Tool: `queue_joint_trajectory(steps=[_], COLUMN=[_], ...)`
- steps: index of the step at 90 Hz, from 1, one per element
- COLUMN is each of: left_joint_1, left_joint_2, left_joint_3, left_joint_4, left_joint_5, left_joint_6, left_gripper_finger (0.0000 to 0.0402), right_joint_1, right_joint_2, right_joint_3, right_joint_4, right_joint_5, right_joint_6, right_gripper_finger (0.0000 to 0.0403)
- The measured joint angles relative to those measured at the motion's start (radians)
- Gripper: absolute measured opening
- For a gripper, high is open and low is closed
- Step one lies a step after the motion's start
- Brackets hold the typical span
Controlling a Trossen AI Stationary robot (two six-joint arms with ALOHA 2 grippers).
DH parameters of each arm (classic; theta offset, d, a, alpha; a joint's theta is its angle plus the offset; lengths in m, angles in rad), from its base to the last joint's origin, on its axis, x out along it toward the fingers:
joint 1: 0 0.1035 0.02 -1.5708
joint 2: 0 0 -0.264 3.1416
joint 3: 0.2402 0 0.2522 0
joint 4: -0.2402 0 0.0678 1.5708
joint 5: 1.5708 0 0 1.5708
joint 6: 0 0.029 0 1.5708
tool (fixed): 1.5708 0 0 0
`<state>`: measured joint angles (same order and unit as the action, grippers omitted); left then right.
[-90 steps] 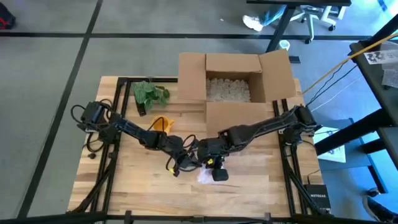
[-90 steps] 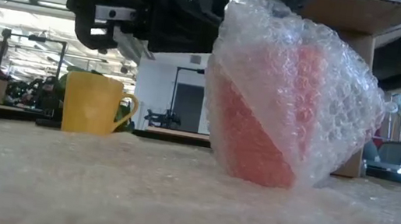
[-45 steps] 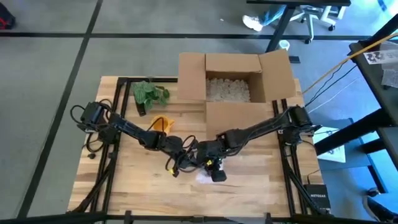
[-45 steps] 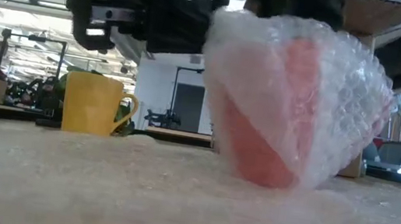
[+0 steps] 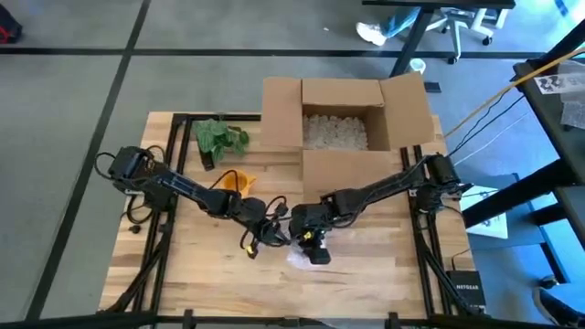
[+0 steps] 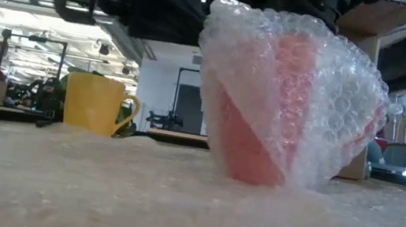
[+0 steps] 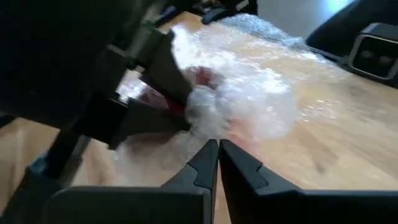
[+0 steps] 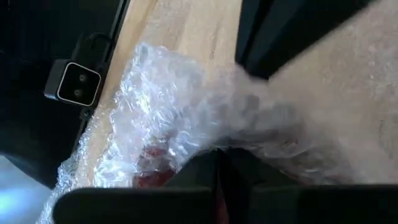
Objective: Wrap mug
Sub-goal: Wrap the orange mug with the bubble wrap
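Red mug point(image 6: 264, 130) sits tilted on table point(image 5: 210, 265), swathed in bubble wrap point(image 6: 327, 83), in front of cardboard box point(image 5: 343, 119). Right gripper point(image 5: 315, 245) above mug, fingers pinched on wrap, likely keeping fold tight. Left gripper point(image 7: 214, 165) just beside mug, fingers together, holding nothing.

The wrapped mug point(image 5: 302, 258) sat on the bench point(image 5: 366, 274), well in front of the cardboard box point(image 5: 343, 123); a second mug point(image 5: 237, 181) lay to the box's left, a plant point(image 5: 219, 137) behind that mug.
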<state>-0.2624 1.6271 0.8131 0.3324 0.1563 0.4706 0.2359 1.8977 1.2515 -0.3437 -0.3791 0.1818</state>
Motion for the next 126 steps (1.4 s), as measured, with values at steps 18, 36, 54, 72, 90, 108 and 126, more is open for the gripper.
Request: queue_joint_trajectory(steps=[18,36,54,72,90,108,126], left_joint_1=[-0.036,-0.119,-0.111,-0.058,0.006,0.070,0.063], left_joint_2=[-0.053,0.053,0.230,0.305,0.304,0.304,0.304], left_joint_3=[0.000,-0.013,-0.011,0.042,0.047,0.047,0.045], left_joint_4=[-0.118,-0.061,0.214,0.286,0.279,0.260,0.248], left_joint_5=[0.022,0.048,-0.010,-0.024,-0.050,-0.093,-0.134], left_joint_6=[-0.072,-0.118,-0.067,-0.036,0.007,-0.018,-0.017], left_gripper_finger=[0.0000,0.0000,0.0000,0.0000,0.0000,0.0000,0.0000], right_joint_1=[0.000,-0.001,-0.001,-0.016,-0.051,-0.074,-0.028], right_joint_2=[0.001,0.000,0.001,0.001,0.002,-0.003,0.000], right_joint_3=[0.000,-0.001,-0.002,-0.002,-0.004,0.000,0.019], right_joint_4=[-0.007,-0.003,0.024,0.042,0.005,-0.161,-0.163], right_joint_5=[-0.009,-0.008,0.001,0.013,0.014,0.054,0.058], right_joint_6=[0.023,0.023,0.023,0.022,0.004,0.001,0.021], right_gripper_finger=[0.0000,0.0000,0.0000,0.0000,0.0000,0.0000,0.0000])
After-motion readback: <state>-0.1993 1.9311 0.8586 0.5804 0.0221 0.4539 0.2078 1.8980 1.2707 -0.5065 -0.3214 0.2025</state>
